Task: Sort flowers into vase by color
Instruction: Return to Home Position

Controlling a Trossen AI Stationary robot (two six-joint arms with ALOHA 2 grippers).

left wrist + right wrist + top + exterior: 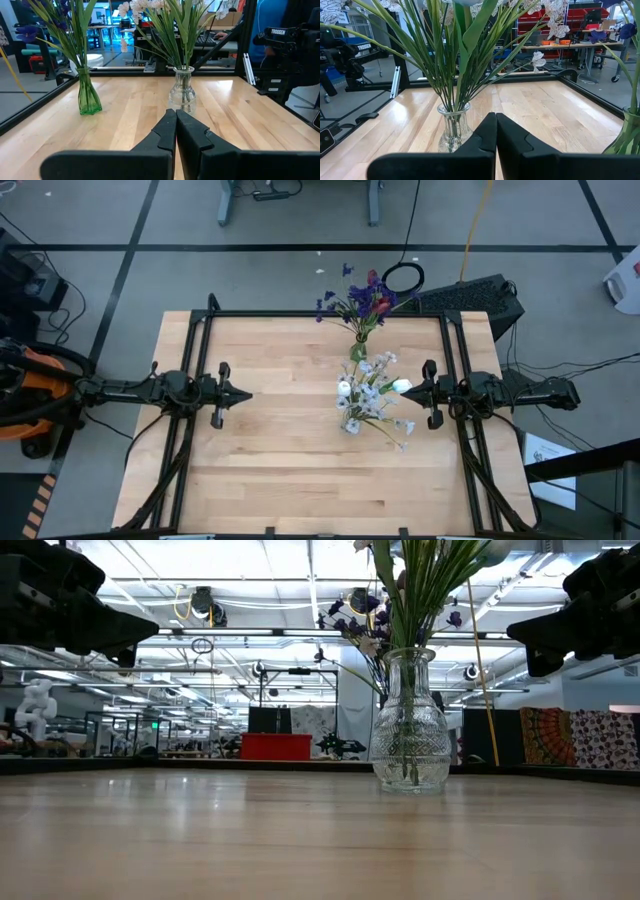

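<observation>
A clear glass vase (357,412) stands in the table's middle-right part and holds white and pale blossom sprays (372,388). Its stems show in the low view (410,730) and in both wrist views (182,92) (452,127). A green glass vase (358,350) near the far edge holds purple-blue sprays and a dark red bud (382,305); it also shows in the left wrist view (89,97). My left gripper (248,393) is shut, hovering over the table's left part. My right gripper (402,391) is shut, just right of the white flowers, touching nothing.
A black frame (300,314) runs along the table's far and side edges. A black wedge-shaped object sits past the far right corner. Bare wood lies in the table's near half (300,480). A person in blue (272,30) shows beyond the table.
</observation>
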